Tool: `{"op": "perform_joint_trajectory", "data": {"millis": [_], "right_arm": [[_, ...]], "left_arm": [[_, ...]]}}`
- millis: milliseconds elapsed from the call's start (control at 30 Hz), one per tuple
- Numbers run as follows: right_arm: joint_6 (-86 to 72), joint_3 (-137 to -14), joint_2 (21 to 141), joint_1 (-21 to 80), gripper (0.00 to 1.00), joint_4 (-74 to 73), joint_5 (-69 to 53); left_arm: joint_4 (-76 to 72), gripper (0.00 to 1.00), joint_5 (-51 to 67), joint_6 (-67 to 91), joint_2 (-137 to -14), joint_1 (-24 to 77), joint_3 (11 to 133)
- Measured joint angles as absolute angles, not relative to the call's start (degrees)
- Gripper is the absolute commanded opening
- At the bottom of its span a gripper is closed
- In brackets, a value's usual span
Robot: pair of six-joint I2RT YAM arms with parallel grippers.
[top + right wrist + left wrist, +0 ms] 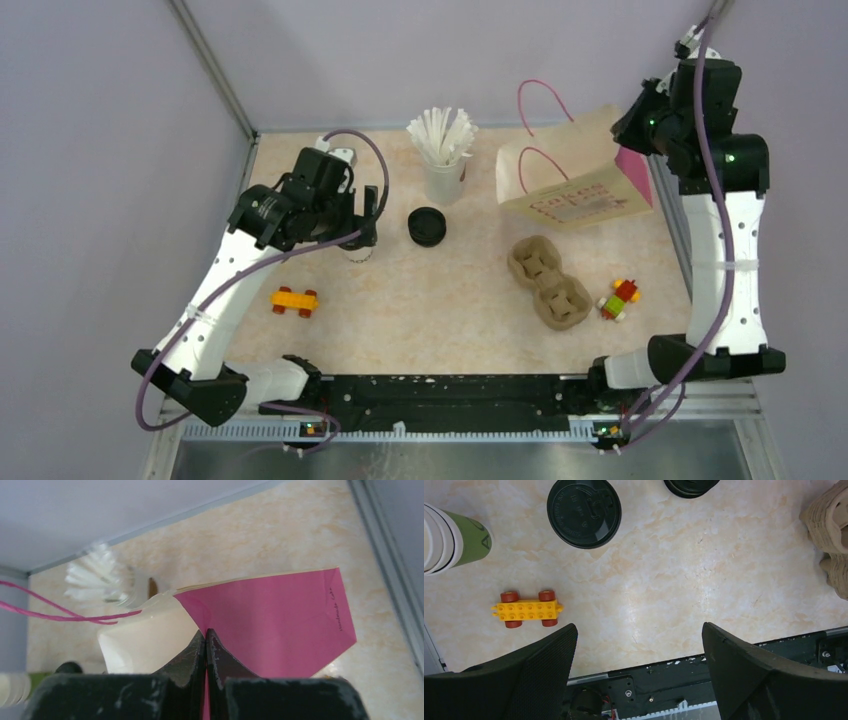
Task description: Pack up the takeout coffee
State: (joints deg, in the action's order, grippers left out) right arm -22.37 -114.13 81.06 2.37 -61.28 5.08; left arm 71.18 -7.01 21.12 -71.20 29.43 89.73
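Takeout coffee (584,512) sits toward the left edge.
Probably light and crushable; grasp its sides. Left gripper (639,630) gapes; right gripper (206,636) pinches the paper bag (270,620).

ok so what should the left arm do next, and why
Probably ease the left gripper forward and slightly left until the takeout coffee sits between its open fingers. The black-lidded cup stands ungrasped beyond the fingertips, while the right gripper is shut on the paper bag.
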Motion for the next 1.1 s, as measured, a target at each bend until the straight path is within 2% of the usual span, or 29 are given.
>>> {"op": "perform_joint_trajectory", "data": {"millis": [200,300,567,867,1100], "right_arm": [[-23.49,-115.90,74.13,6.37,0.00,-63.24,-4.69],[-26.35,-114.80,70.54,6.44,0.00,-62.98,-9.63],[-37.15,-98.50,62.92,10.07,0.00,-57.14,-20.60],[-45.28,-88.18,65.47,31.81,0.00,-52.01,-17.78],[-49.04,-83.99,68.75,35.55,0.03,-47.07,-15.59]], "left_arm": [[72.01,0.99,-6.83,21.43,-72.73,29.41,93.41],[72.31,0.94,-5.15,22.22,-73.43,29.39,96.57],[76.38,0.91,-1.48,24.16,-73.65,29.17,107.79],[77.65,0.93,-7.49,23.90,-70.87,28.93,107.50],[78.26,0.94,-8.91,23.88,-70.24,28.93,105.23]]}}
